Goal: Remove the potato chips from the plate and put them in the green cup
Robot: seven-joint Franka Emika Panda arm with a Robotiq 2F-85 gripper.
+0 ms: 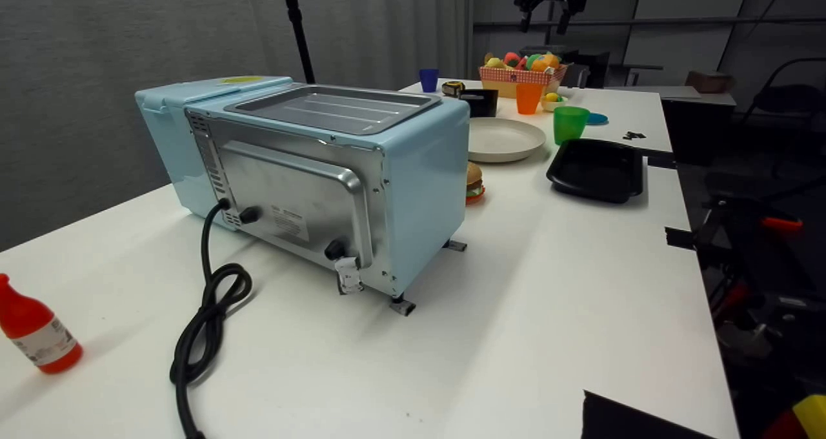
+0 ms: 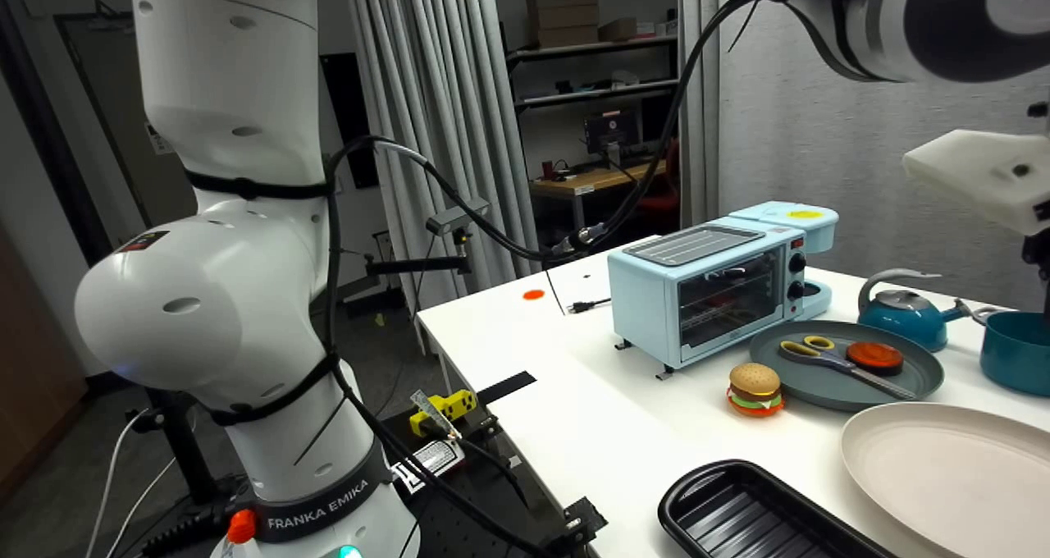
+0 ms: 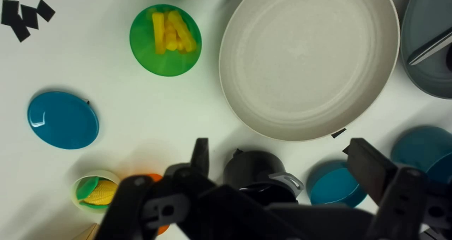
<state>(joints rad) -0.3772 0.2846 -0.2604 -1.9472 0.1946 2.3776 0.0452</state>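
The potato chips (image 3: 171, 31), several yellow sticks, lie inside the green cup (image 3: 152, 58) in the wrist view. The cup also shows in an exterior view (image 1: 569, 126), where its contents are not visible. The round cream plate (image 3: 303, 56) (image 1: 503, 139) is bare and stands beside the cup. It appears in both exterior views, partly behind the oven and cut by the frame edge (image 2: 951, 468). My gripper (image 3: 279, 141) is open with nothing between its fingers. It hangs high above the table in an exterior view (image 1: 545, 26).
A dark pot (image 3: 247, 166) and a blue pot (image 3: 339, 183) show below between the fingers. A blue lid (image 3: 63, 121), a black tray (image 1: 597, 168), a toy burger (image 2: 755, 390), a grey plate (image 2: 919, 369) with scissors, a toaster oven (image 2: 714, 287) and a basket (image 1: 516, 81) surround them.
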